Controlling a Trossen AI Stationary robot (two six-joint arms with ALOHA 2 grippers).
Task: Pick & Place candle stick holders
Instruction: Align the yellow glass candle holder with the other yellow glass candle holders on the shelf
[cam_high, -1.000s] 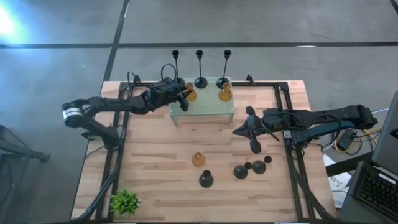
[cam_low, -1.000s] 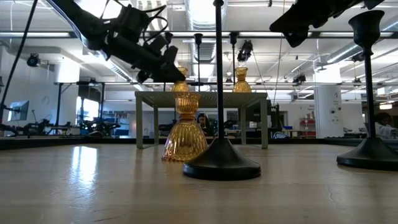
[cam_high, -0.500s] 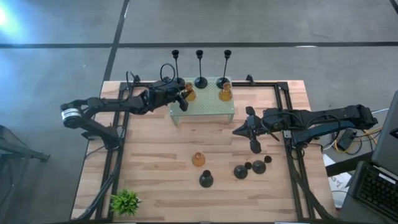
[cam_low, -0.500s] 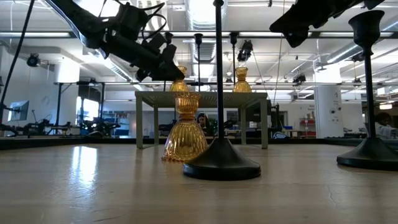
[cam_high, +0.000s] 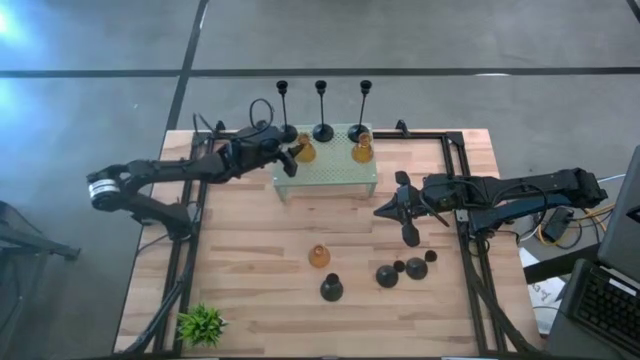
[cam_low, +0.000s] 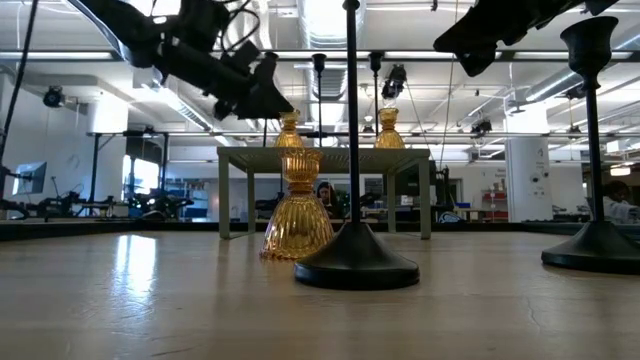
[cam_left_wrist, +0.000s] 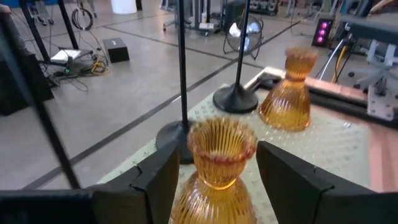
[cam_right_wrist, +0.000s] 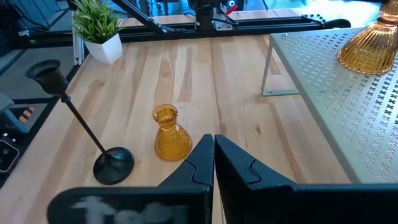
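On the mint-green stand (cam_high: 340, 175) an amber glass holder (cam_left_wrist: 221, 158) stands upright between the fingers of my open left gripper (cam_high: 294, 155), with a gap showing on each side. A second amber holder (cam_high: 361, 151) stands on the stand to the right of it. Three thin black stems (cam_high: 321, 110) rise along the stand's far edge. A third amber holder (cam_high: 319, 256) and several black stemmed holders (cam_high: 331, 289) stand on the table near the front. My right gripper (cam_high: 381, 212) hangs shut above the table, right of the stand.
A small green plant (cam_high: 201, 323) sits at the near left corner. Black frame rails (cam_high: 462, 170) run along the table's left, right and far sides. Bare wood (cam_high: 250, 250) lies between the stand and the front holders. Beyond the table lies a lab room.
My left gripper has opened and let go of the amber holder on the stand's left part. It has drawn back a little toward the table's left edge and risen slightly. The holder stays upright on the stand.
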